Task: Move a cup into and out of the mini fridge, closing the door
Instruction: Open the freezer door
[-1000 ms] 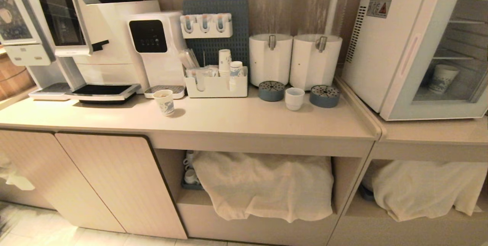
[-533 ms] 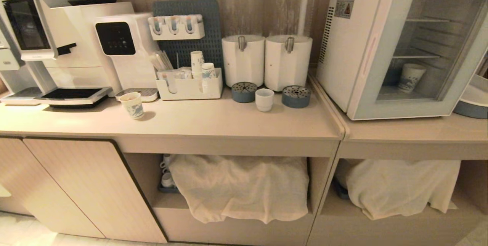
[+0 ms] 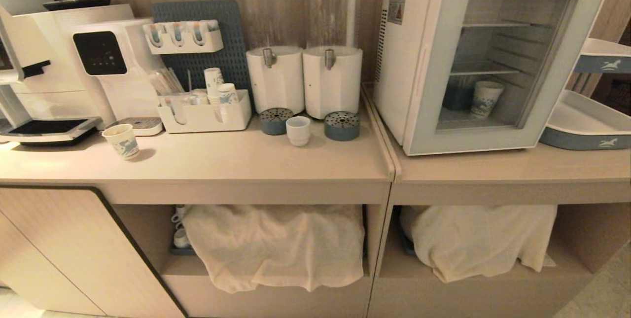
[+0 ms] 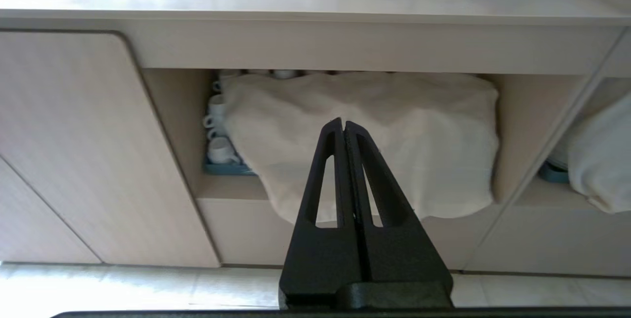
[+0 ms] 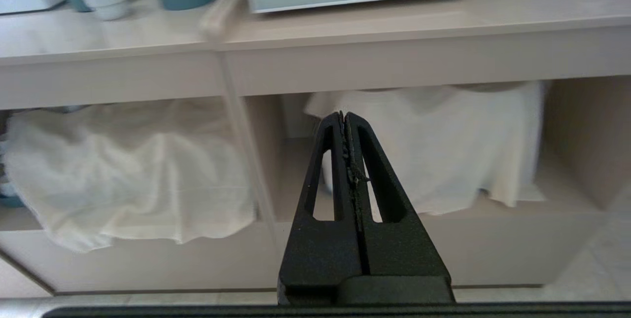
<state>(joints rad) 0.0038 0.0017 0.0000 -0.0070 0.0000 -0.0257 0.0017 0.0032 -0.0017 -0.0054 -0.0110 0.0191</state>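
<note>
**Mia:** Where is the little white cup [image 3: 298,130]?

**Ben:** It sits on the counter [image 3: 236,160], a bit left of the middle of the head picture. It stands up straight between two round blue drip trays [image 3: 275,120], just in front of the two white drink dispensers [image 3: 275,79]. Nothing is holding it.

**Mia:** And the mini fridge [image 3: 485,56]?

**Ben:** It is in the upper right of the head picture, on the next counter over. Its door [image 3: 498,64] is shut. Through the glass you can see a paper cup with blue print [image 3: 485,99] on the fridge floor, below the wire shelves, and something dark behind it that I cannot make out.

**Mia:** What are the robot's hands doing?

**Ben:** You cannot see them in the head picture. In the left wrist picture, the left gripper [image 4: 343,125] is low down, in front of the open shelf under the counter, with a white cloth [image 4: 365,135] behind it. Its two black fingers are pressed tight together and hold nothing.

**Mia:** And the other one?

**Ben:** The right gripper [image 5: 344,117] is the same. Its fingers are squeezed together with nothing in them. It points at the shelf under the fridge, where another white cloth [image 5: 443,140] hangs.

**Mia:** What else is up there?

**Ben:** A second paper cup [image 3: 122,141] stands alone at the left of the head picture, near a white machine with a black screen [image 3: 106,61]. A white tray with blue trim [image 3: 586,128] lies at the far right, next to the fridge.
</note>
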